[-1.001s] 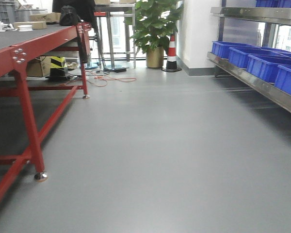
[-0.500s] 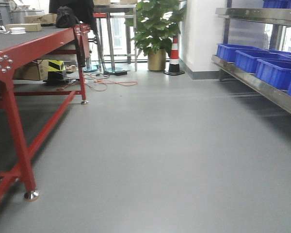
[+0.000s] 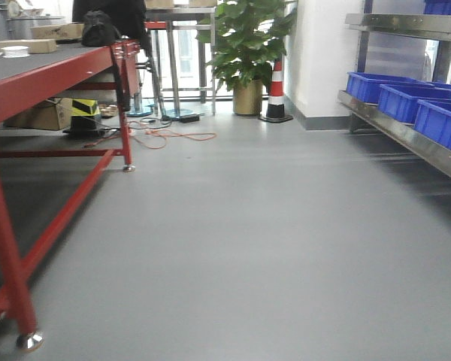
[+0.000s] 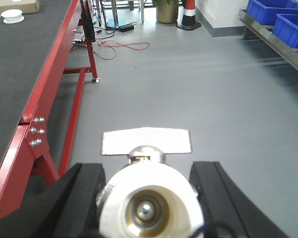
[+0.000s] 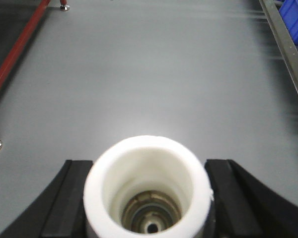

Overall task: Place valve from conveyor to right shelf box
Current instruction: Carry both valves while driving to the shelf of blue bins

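My left gripper (image 4: 151, 198) is shut on a white valve (image 4: 151, 201) with a brass bore and a flat white handle (image 4: 146, 141) on top; the black jaws press both its sides. My right gripper (image 5: 148, 198) is shut on a second white valve (image 5: 148, 191), seen end-on with a brass core. Both are held above the grey floor. The conveyor (image 3: 37, 64), a dark grey belt on a red frame, runs along the left; it also shows in the left wrist view (image 4: 20, 69). The shelf (image 3: 406, 131) with blue boxes (image 3: 440, 120) is at the right.
A potted plant (image 3: 248, 45) and an orange-white cone (image 3: 276, 90) stand at the far end. Cables (image 3: 165, 135) lie on the floor near the conveyor's far leg. Cardboard boxes (image 3: 37, 113) sit under the conveyor. A red leg (image 3: 11, 271) is close at left.
The view has moved forward and turned slightly left: the near red conveyor leg slid left and down in the frame, and the blue boxes shifted toward the right edge.
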Controlling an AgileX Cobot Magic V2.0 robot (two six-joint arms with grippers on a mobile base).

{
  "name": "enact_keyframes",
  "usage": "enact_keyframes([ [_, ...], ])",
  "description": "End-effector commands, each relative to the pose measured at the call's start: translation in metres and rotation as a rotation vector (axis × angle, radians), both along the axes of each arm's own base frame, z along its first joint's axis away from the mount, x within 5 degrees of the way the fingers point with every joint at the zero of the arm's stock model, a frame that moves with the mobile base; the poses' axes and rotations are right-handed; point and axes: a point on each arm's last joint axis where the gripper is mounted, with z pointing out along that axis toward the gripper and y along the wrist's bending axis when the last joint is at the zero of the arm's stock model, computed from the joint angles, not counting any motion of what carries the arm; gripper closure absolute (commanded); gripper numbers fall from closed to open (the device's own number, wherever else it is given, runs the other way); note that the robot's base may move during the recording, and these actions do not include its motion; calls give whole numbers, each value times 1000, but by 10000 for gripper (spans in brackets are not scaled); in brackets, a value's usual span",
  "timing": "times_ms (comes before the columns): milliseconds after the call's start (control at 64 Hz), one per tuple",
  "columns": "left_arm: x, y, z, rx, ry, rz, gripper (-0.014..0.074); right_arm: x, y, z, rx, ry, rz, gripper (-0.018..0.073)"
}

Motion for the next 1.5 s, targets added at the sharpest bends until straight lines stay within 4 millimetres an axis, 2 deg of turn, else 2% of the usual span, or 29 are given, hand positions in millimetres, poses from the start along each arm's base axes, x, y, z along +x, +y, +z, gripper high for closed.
enact_keyframes([
  [0,-5,-2,12,-9,-83,-2,708,-4,-1,14,-1,-99,-2,712],
  [1485,-5,-2,12,-9,-83,-2,708,-4,-1,14,-1,-99,-2,712],
])
